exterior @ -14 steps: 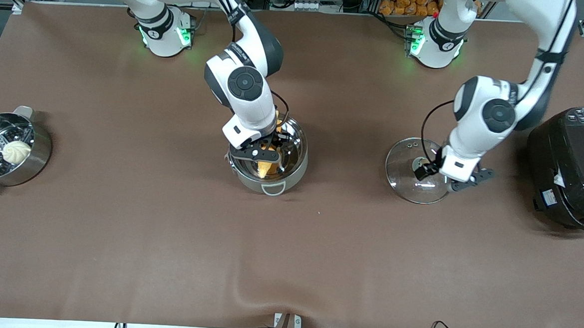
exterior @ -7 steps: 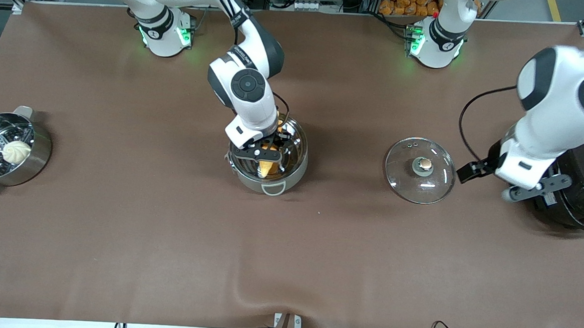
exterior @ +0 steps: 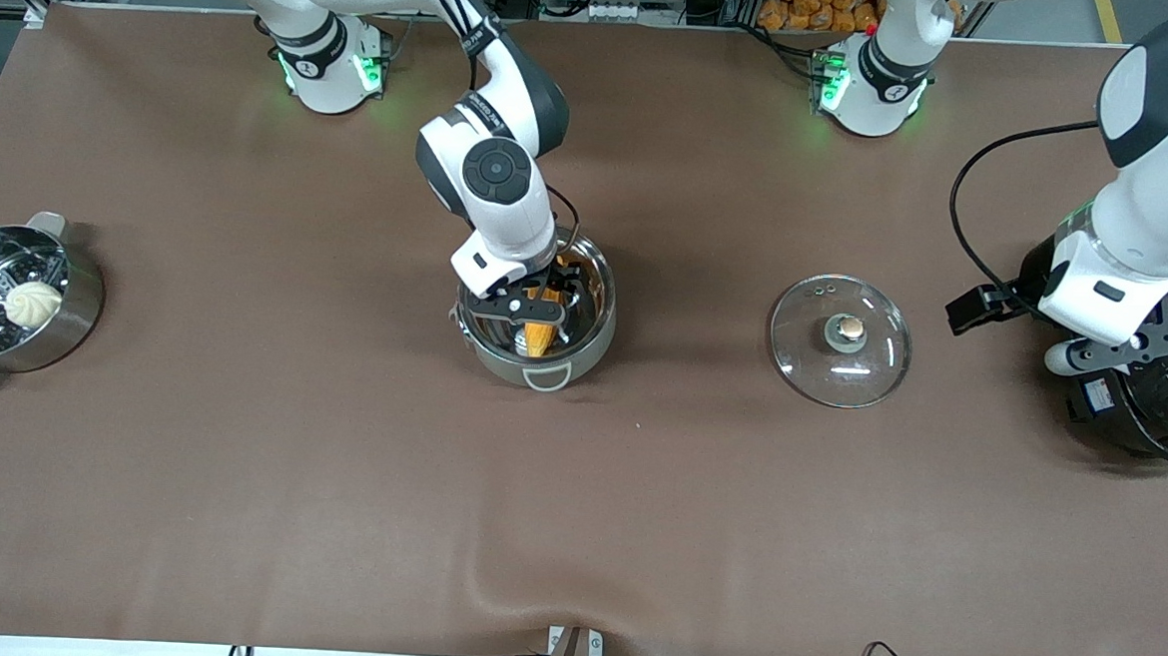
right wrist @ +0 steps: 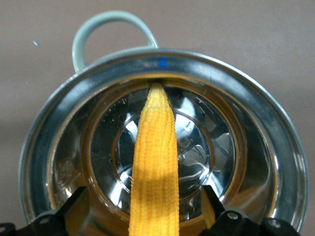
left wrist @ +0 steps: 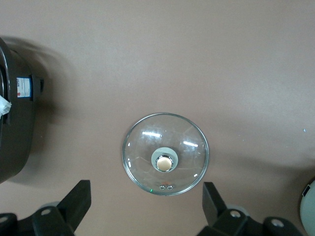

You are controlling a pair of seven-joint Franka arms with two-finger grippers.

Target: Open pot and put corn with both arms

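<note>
Nearest the front camera sits the pot (exterior: 537, 318), mid-bench, uncovered, with the corn (exterior: 539, 338) lying in it, tip against the wall by the loop handle. Your right end effector (exterior: 530, 310) hangs over the pot, fingers spread wide either side of the cob and not gripping it. I judge the placing step done; next you need a straight lift clear of the rim. Slightly farther, toward the left arm's end, the lid (exterior: 840, 339) rests flat. Your left end effector (exterior: 1064, 328), spread and empty, hangs between the lid and the rice cooker (exterior: 1155, 398).

Corn (right wrist: 153, 172) lying in open steel pot (exterior: 588, 343); glass lid (exterior: 840, 339) on table beside.
</note>
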